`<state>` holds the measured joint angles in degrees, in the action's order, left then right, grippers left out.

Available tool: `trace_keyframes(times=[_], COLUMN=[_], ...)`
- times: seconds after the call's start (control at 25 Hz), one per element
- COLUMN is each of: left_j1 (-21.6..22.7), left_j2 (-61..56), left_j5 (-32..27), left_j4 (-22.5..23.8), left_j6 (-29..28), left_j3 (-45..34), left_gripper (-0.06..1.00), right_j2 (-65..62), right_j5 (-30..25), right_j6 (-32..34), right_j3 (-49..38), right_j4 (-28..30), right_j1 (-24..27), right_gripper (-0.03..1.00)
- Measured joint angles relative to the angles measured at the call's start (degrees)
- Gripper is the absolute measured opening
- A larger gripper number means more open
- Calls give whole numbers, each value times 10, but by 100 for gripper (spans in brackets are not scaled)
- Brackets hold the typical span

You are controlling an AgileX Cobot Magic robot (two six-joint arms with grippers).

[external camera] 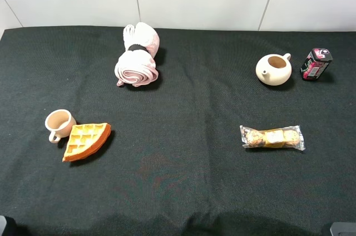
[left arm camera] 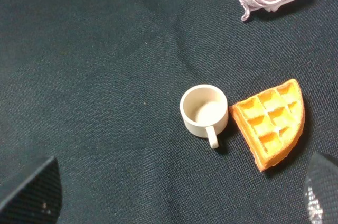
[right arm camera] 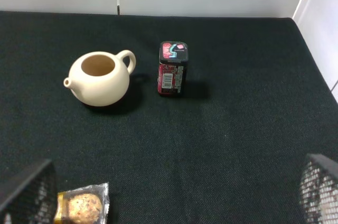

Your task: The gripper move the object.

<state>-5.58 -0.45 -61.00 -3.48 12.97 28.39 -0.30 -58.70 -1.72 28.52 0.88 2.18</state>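
The waffle (external camera: 86,141) lies flat on the surface (external camera: 178,191), touching the cup (external camera: 59,124); its tip points toward the cup. Both sets of jaws stand apart, empty. The can's (right arm camera: 172,68) writing is illegible.

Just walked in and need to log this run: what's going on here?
Nothing is being handled yet. The waffle wedge lies on the black cloth touching or nearly touching a small cup, untouched. Both grippers hang above the table, holding nothing; only their fingertips show at the wrist views' edges. A rolled towel, teapot, can and wrapped snack sit elsewhere.
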Motion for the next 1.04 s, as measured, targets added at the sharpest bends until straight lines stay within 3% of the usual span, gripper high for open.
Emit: trace_keyframes(times=[1.04], left_j1=[0], left_j2=[0], left_j5=[0], left_j4=[0], left_j6=[0], left_j3=[0], left_gripper=[97], right_j2=[0], right_j5=[0], right_j6=[0], right_j3=[0], right_j4=[0], right_j1=[0], right_gripper=[69])
